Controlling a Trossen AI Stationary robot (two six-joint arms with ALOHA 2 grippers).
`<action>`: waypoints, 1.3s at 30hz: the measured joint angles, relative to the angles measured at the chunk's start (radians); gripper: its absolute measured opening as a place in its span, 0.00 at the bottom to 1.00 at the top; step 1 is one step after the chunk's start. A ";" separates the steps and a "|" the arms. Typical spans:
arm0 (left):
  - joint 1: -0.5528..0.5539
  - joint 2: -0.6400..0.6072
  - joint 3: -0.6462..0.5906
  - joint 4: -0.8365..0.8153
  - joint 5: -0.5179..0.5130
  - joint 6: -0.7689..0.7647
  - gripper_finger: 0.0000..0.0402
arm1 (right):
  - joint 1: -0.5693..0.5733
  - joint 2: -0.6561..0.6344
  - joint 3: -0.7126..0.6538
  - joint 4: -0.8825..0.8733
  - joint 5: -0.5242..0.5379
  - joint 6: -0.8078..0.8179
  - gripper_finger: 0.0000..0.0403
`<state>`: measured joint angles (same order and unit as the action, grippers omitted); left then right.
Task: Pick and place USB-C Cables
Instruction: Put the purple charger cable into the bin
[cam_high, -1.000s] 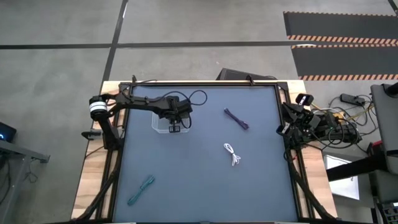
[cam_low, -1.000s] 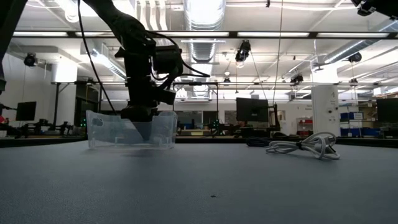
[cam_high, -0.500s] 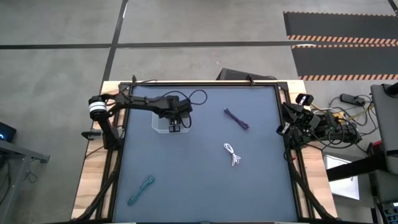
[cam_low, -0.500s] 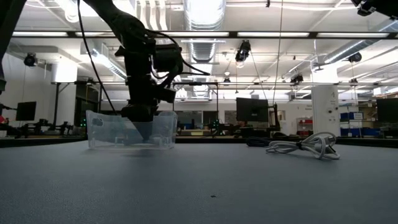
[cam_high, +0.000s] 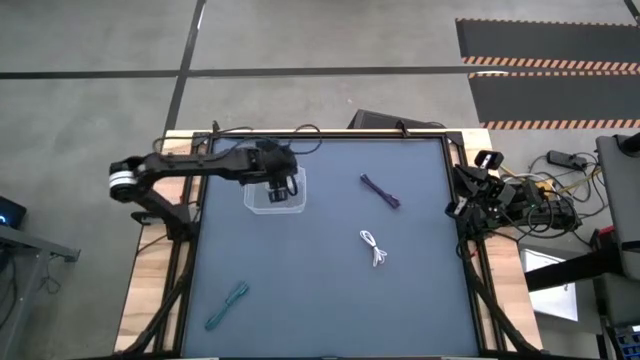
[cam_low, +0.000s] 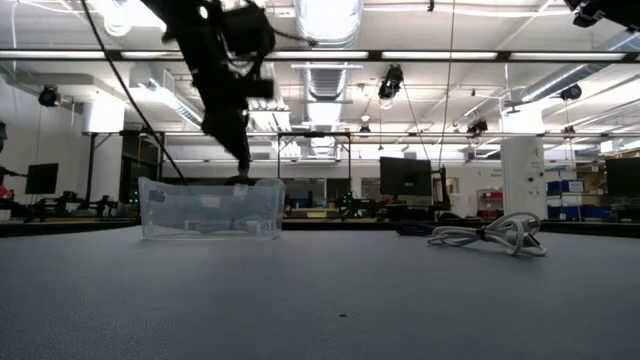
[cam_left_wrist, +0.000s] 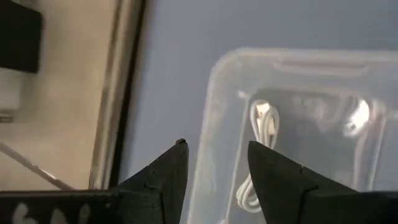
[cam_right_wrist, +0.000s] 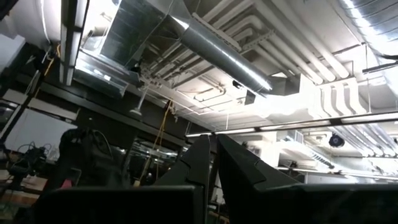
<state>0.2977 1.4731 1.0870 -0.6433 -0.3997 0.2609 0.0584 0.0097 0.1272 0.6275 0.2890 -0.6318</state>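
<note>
Table (cam_high: 330, 300) first: dark mat, both arms at its edges. Clear box (cam_high: 276, 195) sits just below the left gripper (cam_high: 281, 184), which hangs above the box's rim w/ fingers a little apart and nothing between them (the left wrist view shows the gap bare). Right gripper (cam_right_wrist: 211, 158) is parked at the right table edge, well apart from everything, pointed up at the ceiling, fingers pressed together, holding nothing.

Cables, biggest spread to smallest: one white cable (cam_left_wrist: 258, 155) already lies inside the box, directly under the left gripper. Purple cable (cam_high: 380, 191) lies near, out to the side toward the right arm. Second white cable (cam_high: 375, 248) is further out, mid-table. Teal cable (cam_high: 227, 306) is well apart, toward the near table edge.

Handling, as a guess: all look light, limp, thin, so they'll flop and may slide on the mat. Best grip is prob. across the middle of each bundle where strands double up, not at a loose end; a pinch low to the mat, since they lie nearly flat. Plugs at the ends are the only stiff bits.
</note>
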 joint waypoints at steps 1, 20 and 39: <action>-0.004 -0.024 0.000 0.005 0.000 -0.019 0.37 | 0.000 0.000 0.000 0.001 0.000 0.009 0.06; -0.148 -0.283 -0.177 0.550 0.024 -0.146 0.38 | 0.000 0.160 0.000 -0.029 0.103 0.374 0.06; -0.151 -0.290 -0.304 0.792 0.025 -0.140 0.38 | 0.000 0.458 0.229 -0.267 0.266 0.484 0.06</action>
<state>0.1471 1.1831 0.7826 0.1486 -0.3744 0.1207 0.0582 0.4673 0.3564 0.3606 0.5553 -0.1476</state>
